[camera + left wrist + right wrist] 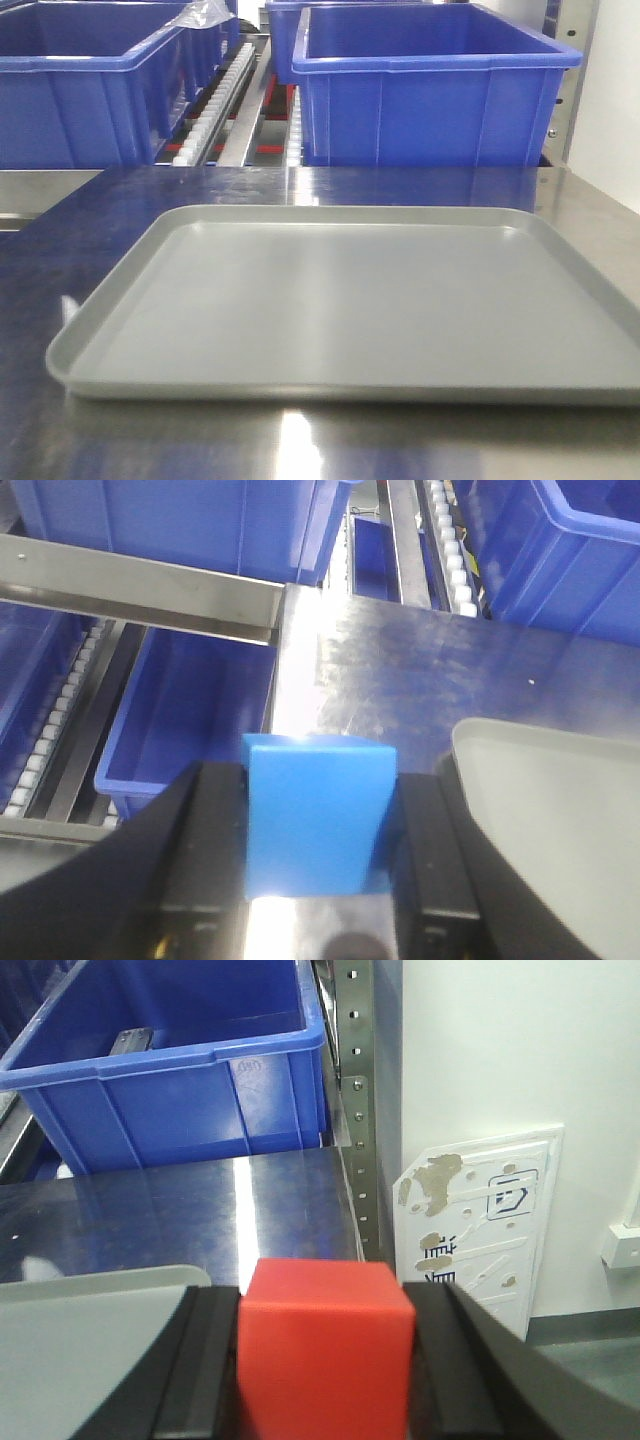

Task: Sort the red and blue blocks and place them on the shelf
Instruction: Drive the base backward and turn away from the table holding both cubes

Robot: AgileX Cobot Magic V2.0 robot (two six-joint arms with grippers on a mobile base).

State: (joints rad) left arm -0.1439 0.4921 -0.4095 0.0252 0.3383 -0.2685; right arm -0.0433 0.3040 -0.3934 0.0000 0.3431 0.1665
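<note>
Blue block (315, 815): was clamped between the two black fingers of the left end effector (318, 845), over the left edge of the steel surface (200, 440), just beside a corner of the grey tray (300, 392).
Red block (322, 1355): was clamped likewise in the right end effector (325, 1360), by the right edge of the surface, with the tray's rim just to its left.
Contact with the surface: whether either block rested on the steel or hung just above it could not be told from the wrist views; the front view showed neither block.
Handling, as a judgement: both looked like stiff, light, matte cubes, unlikely to deform or slide under a moderate squeeze, and not fragile.
Where to hold: on two opposite flat side faces, pads square to them, as both appeared held.
Orientation: each cube sat level, top face up and one flat face turned to the camera.
Long axis: none, since the sides looked equal, so any pair of opposite faces would serve.
Shelf (140, 590): its steel rail lay ahead and left of the blue block; a perforated upright stood just beyond the red one.
Blue bins (430, 100): sat on the shelf's roller tracks (225, 95) behind the far edge of the surface.
Step in hand, as a judgement: both blocks looked ready to carry to the shelf.
</note>
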